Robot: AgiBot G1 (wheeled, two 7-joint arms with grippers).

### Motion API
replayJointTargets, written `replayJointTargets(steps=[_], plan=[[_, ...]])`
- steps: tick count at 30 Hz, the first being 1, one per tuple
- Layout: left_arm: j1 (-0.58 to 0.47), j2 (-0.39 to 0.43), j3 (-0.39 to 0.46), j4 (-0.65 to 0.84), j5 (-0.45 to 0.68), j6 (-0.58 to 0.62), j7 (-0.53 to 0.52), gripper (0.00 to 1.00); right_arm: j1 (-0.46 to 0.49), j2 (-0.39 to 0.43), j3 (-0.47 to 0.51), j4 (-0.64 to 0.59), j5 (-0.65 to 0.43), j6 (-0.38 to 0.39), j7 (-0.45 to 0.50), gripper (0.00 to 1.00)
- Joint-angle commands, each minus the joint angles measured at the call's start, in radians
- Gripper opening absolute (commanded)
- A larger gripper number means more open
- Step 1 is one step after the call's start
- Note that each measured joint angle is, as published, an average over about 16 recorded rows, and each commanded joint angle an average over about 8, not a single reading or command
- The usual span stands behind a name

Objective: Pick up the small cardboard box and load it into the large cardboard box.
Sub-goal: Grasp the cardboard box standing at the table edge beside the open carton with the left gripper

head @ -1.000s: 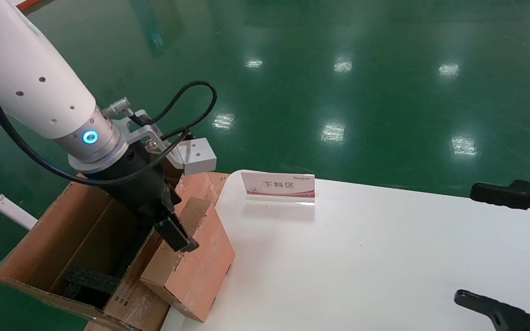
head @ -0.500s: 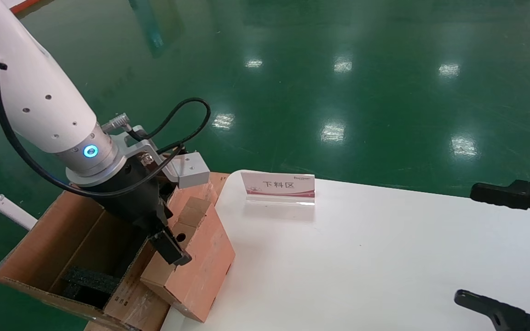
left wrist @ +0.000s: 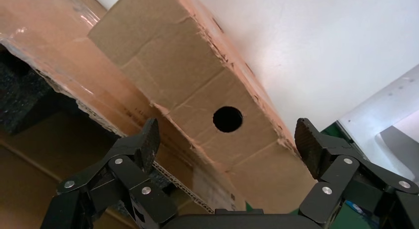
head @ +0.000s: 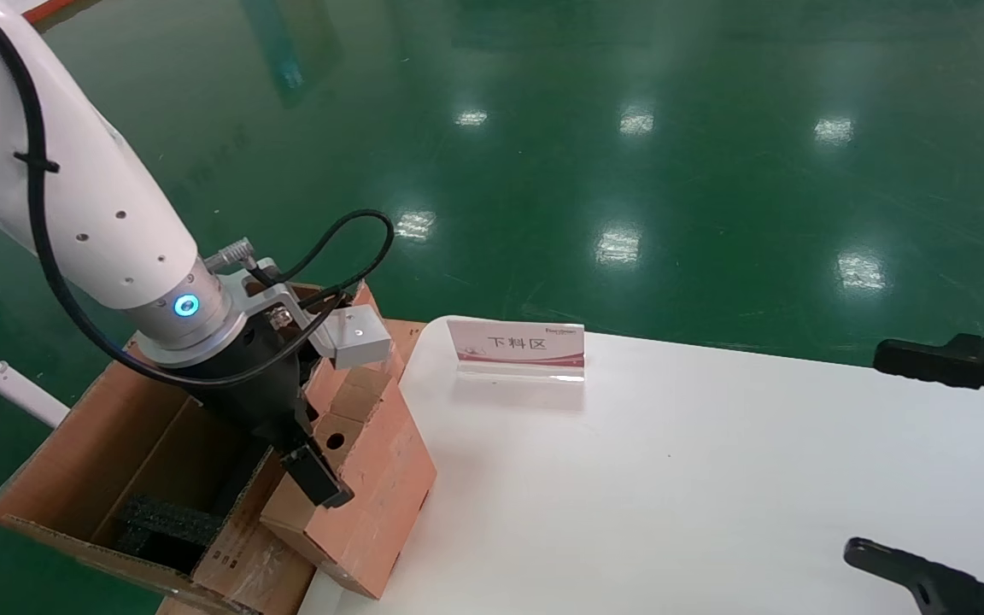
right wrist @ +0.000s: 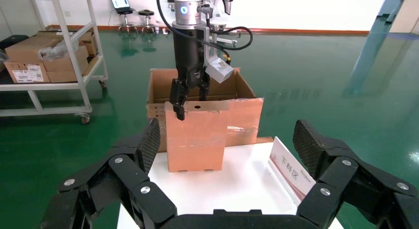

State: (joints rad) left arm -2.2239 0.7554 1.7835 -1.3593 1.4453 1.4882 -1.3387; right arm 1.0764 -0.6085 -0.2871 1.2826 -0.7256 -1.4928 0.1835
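Orange-brown and plain, the small cardboard box (head: 364,478) is standing at the left edge of the white worktop (head: 671,478), leaning against the taped flap of the large cardboard box (head: 116,461). A small round hole (left wrist: 228,118) is showing in its narrow top face, and the paper along its edges is fraying slightly. The large cardboard box, a long brown corrugated carton, is sitting just off the worktop's left side with its flaps upright, glossy clear tape and small print too fine to read on the near flap, and black foam (head: 163,523) lying at its bottom.

Over the small box's top, the left tool (left wrist: 227,135) is hovering with its fingers spread wide, one on each side of the carton and neither touching it. At the worktop's right end the right tool (right wrist: 225,145) is idling, also spread open.

Farther back on the worktop, a white and red sign (head: 516,347) is reading 下料区.
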Motion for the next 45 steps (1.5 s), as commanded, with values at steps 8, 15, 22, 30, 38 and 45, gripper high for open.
replayJointTargets(steps=[8,15,22,30,38,45], plan=[[0.014,0.012,0.014,0.0,0.016,-0.021,-0.007,1.0,0.0,0.0,0.0,0.0,0.0,0.0,0.0,1.0],[0.021,0.009,0.012,0.0,0.01,-0.034,-0.009,1.0,0.0,0.0,0.0,0.0,0.001,0.001,0.0,1.0],[0.02,0.011,0.012,0.0,0.012,-0.029,-0.008,0.34,0.0,0.0,0.0,0.0,0.001,0.001,0.0,0.94],[0.018,0.011,0.012,0.0,0.014,-0.025,-0.008,0.0,0.0,0.0,-0.001,0.0,0.001,0.001,0.0,0.0],[0.017,0.012,0.013,0.0,0.014,-0.023,-0.007,0.0,0.0,0.0,-0.001,0.0,0.001,0.001,0.0,0.0],[0.016,0.012,0.013,0.0,0.015,-0.022,-0.007,0.0,0.0,0.0,-0.001,0.0,0.001,0.001,0.0,0.0]])
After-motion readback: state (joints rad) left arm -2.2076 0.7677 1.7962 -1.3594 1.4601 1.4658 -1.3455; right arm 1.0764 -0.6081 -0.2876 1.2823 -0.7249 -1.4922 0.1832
